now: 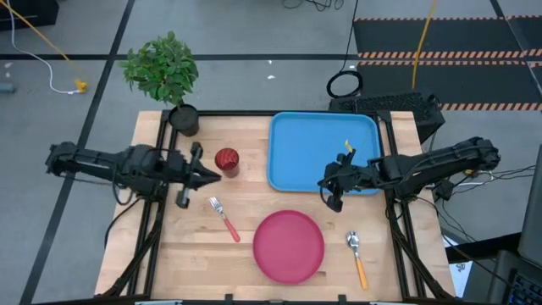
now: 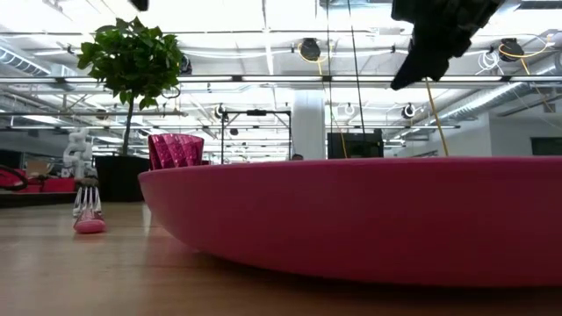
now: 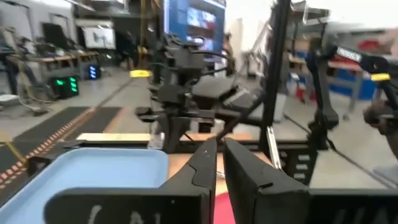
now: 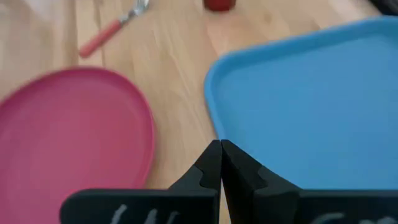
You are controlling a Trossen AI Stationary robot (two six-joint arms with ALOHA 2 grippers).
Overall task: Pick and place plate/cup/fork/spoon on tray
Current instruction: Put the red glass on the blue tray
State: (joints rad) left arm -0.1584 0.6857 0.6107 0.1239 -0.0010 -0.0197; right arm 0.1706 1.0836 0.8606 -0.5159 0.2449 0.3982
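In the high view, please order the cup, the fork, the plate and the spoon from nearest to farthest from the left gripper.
Measured from the left gripper:
1. The cup, just beyond the fingertips, toward the tray side.
2. The fork, on the wood toward the table's front edge.
3. The plate, front centre.
4. The spoon, far across, near the right arm's side.

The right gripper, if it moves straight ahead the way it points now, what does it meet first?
Probably the plate or the bare table beside it. The right gripper, shut, hangs over the tray's front edge, pointing toward the fork side. Its height is unclear, so it might pass over the plate.
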